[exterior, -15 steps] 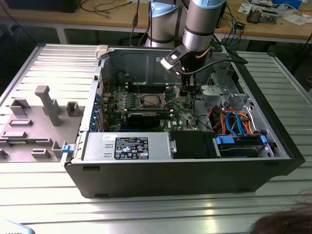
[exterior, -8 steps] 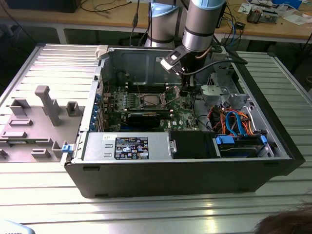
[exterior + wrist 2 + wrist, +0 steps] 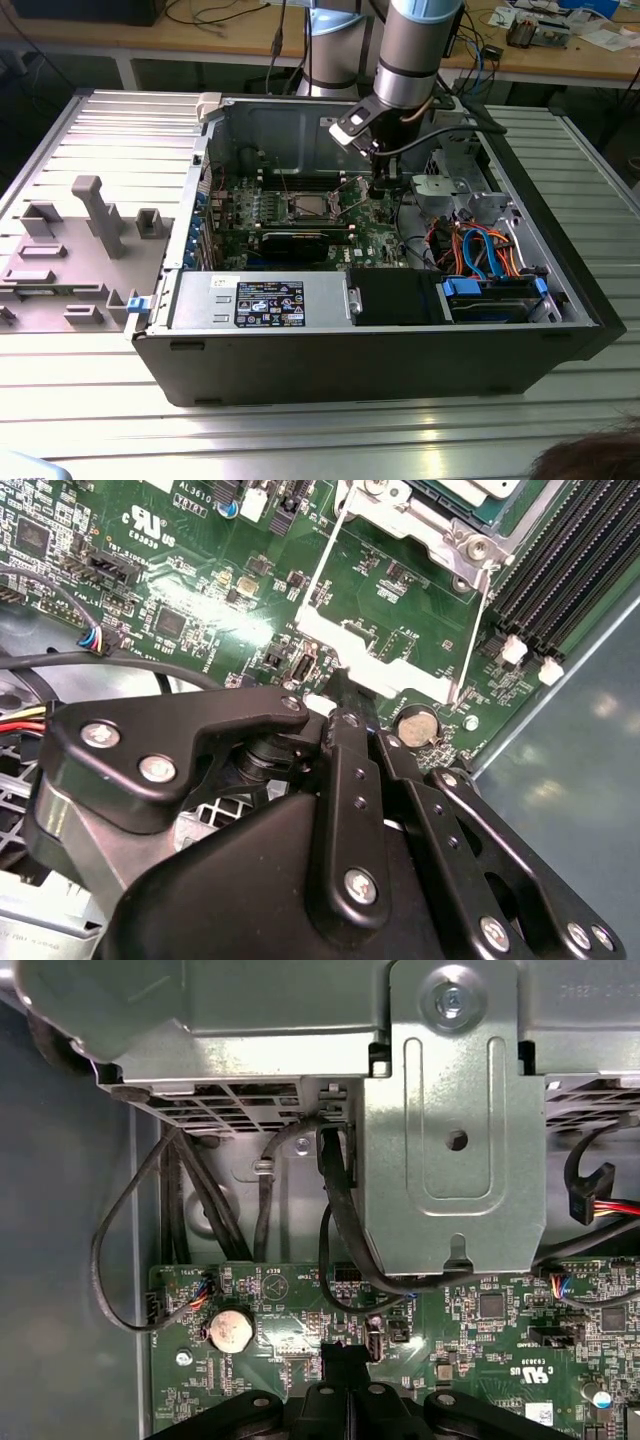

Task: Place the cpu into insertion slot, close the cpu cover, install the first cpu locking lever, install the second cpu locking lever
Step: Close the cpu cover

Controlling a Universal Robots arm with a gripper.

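Inside the open computer case [image 3: 400,370], my gripper [image 3: 385,192] reaches down to the green circuit board [image 3: 370,235], at the exterior view's right of the insertion slot [image 3: 305,208]. In the second wrist view my gripper [image 3: 338,695] is shut, with its tip against the near edge of the cpu cover [image 3: 370,650]. This thin silver frame with wire rods extends from the insertion slot [image 3: 425,525] toward me. A silvery face, apparently the cpu [image 3: 485,488], lies in the socket at the picture's edge. The first wrist view shows my gripper [image 3: 345,1358] tip just above the board.
A coin battery [image 3: 415,725] sits beside the fingertips. Black memory slots [image 3: 570,570] run alongside the socket. A metal drive cage [image 3: 450,1160] and black cables [image 3: 335,1220] stand close behind the gripper. A grey fixture tray [image 3: 70,250] lies outside the case.
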